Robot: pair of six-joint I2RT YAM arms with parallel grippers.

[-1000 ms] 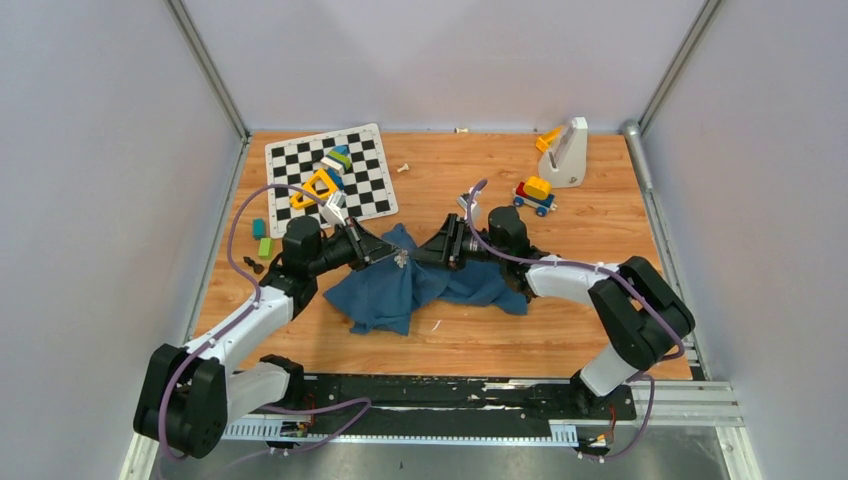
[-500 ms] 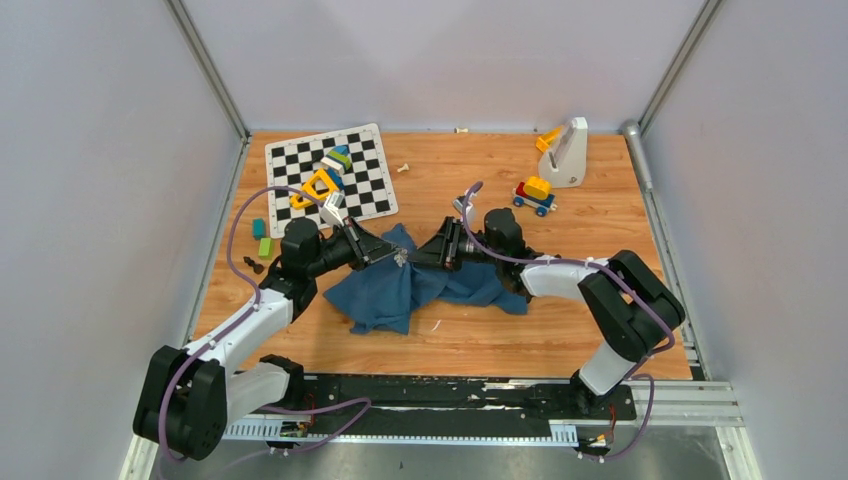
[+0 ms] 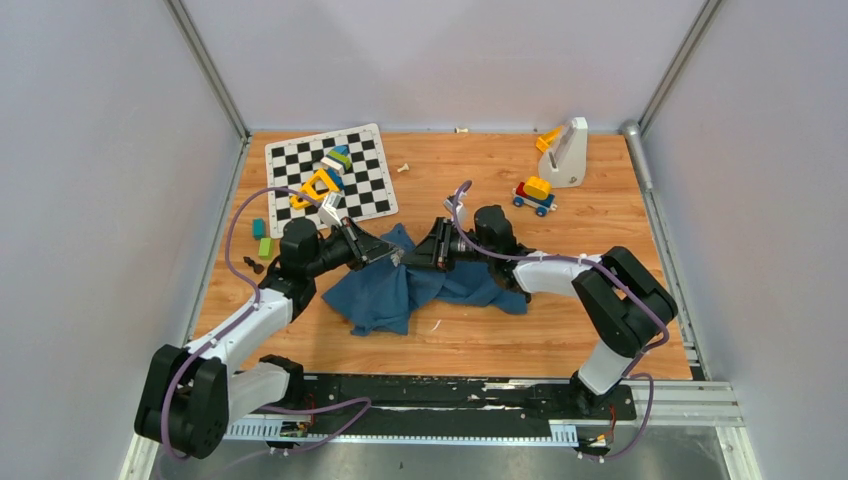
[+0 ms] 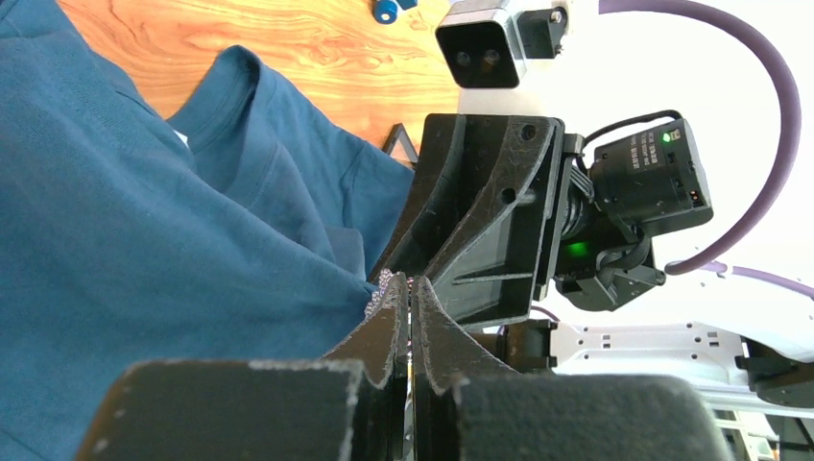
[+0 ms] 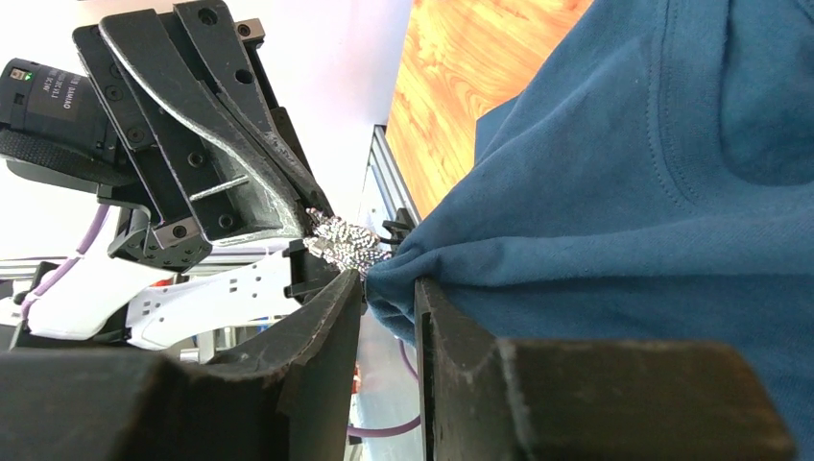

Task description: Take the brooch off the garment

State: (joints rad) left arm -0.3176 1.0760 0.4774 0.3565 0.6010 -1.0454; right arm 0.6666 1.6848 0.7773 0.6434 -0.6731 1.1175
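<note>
The garment (image 3: 395, 290), a dark teal-blue cloth, lies bunched on the table between both arms. The brooch (image 3: 399, 259), a tiny silvery beaded ornament, sits on a raised fold of it. My left gripper (image 3: 391, 257) is shut on the brooch; in the left wrist view the beads (image 4: 381, 288) show at the tips of the left gripper (image 4: 411, 285), against the cloth (image 4: 144, 240). My right gripper (image 3: 414, 261) faces it and is shut on a fold of the garment (image 5: 614, 192) just behind the brooch (image 5: 341, 240), which lies beyond the tips of the right gripper (image 5: 388, 280).
A black-and-white chequered board (image 3: 370, 190) at the back left carries coloured blocks (image 3: 322, 182). Small green blocks (image 3: 262, 238) lie left of my left arm. A toy car (image 3: 535, 195) and a white stand (image 3: 568, 150) are at the back right.
My right gripper has moved left, closer to the left gripper, and the raised fold of cloth has shifted slightly left with it. The left gripper has stayed shut on the brooch.
</note>
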